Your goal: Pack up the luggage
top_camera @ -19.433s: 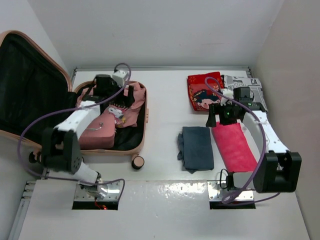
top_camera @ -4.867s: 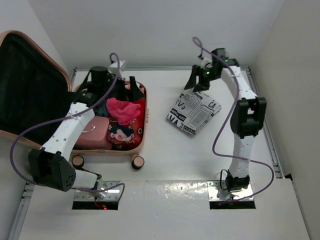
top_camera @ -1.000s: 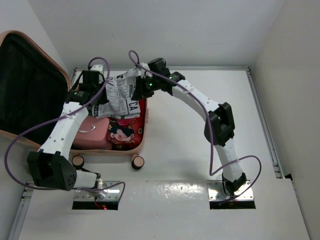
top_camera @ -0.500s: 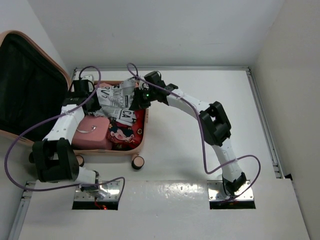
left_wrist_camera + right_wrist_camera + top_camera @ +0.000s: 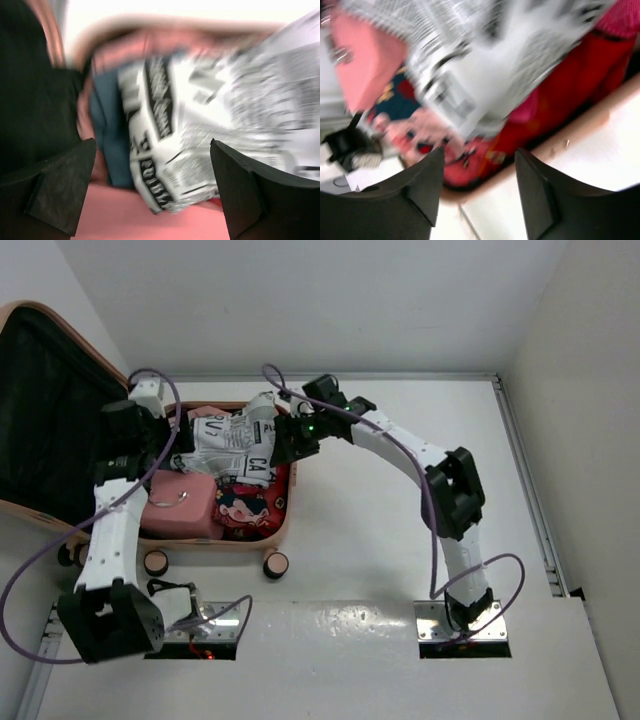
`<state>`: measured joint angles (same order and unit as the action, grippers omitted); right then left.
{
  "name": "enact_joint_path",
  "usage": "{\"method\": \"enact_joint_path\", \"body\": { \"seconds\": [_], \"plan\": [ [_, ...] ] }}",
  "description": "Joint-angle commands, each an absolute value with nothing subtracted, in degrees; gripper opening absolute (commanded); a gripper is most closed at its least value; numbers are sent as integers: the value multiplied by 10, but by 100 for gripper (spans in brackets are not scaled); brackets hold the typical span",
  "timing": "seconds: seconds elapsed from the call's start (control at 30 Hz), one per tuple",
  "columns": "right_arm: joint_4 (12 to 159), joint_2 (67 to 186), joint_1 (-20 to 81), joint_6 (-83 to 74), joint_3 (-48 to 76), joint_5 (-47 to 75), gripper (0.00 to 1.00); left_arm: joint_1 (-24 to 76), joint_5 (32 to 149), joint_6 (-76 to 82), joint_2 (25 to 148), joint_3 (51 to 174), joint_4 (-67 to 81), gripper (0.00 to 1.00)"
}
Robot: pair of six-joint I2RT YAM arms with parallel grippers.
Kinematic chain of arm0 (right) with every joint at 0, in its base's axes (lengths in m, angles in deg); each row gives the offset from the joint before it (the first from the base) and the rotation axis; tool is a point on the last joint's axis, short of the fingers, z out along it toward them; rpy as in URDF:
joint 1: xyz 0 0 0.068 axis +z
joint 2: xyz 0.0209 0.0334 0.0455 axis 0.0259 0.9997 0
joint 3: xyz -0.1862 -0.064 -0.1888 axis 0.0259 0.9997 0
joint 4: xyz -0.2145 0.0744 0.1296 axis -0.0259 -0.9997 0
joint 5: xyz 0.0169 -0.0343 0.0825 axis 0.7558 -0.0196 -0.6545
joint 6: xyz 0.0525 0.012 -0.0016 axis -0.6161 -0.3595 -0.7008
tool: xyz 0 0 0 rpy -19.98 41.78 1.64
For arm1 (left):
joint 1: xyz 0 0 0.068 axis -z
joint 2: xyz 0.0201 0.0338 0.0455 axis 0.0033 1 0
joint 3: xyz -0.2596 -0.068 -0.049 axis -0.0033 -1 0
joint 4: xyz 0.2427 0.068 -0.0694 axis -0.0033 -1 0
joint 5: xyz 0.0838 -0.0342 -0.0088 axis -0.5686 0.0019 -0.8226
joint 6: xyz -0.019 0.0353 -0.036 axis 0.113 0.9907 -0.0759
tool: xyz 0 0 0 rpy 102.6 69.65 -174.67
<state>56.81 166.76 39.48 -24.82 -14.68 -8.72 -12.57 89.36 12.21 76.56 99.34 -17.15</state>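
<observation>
Black fingers of right gripper: about half open, nothing held, just over newsprint cloth. Left gripper: spread wide and empty, facing the same cloth from the opposite side, with blue cloth beside it. Print: bold "CA" legible from above; remainder blurred. Below right gripper: red cartoon cloth; next to that, pink box. All lie inside luggage, open, its black-lined lid beyond left gripper, on table.

Newsprint cloth lies in the luggage, behind the box.
</observation>
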Motion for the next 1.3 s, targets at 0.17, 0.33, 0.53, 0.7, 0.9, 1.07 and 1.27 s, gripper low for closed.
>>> {"method": "enact_joint_path", "body": {
  "seconds": [0.17,0.33,0.53,0.7,0.9,1.07,1.27],
  "plan": [
    [585,1476,343,-211,-55,-94,58,-63,1012,119,767,1137,-116,82],
    [605,1459,280,-236,-37,-91,53,33,1011,85,888,1165,-61,44],
    [565,1452,220,-225,-6,-109,50,96,989,48,1044,1213,3,43],
    [569,1426,192,-222,47,-108,49,107,963,37,1138,1261,-14,38],
    [559,1430,177,-211,40,-109,49,141,903,82,1205,1259,-113,26],
    [554,1436,169,-210,43,-114,49,141,857,70,1248,1210,-139,19],
    [546,1438,152,-202,56,-124,49,140,837,43,1314,1210,-185,16]
  ]
}}
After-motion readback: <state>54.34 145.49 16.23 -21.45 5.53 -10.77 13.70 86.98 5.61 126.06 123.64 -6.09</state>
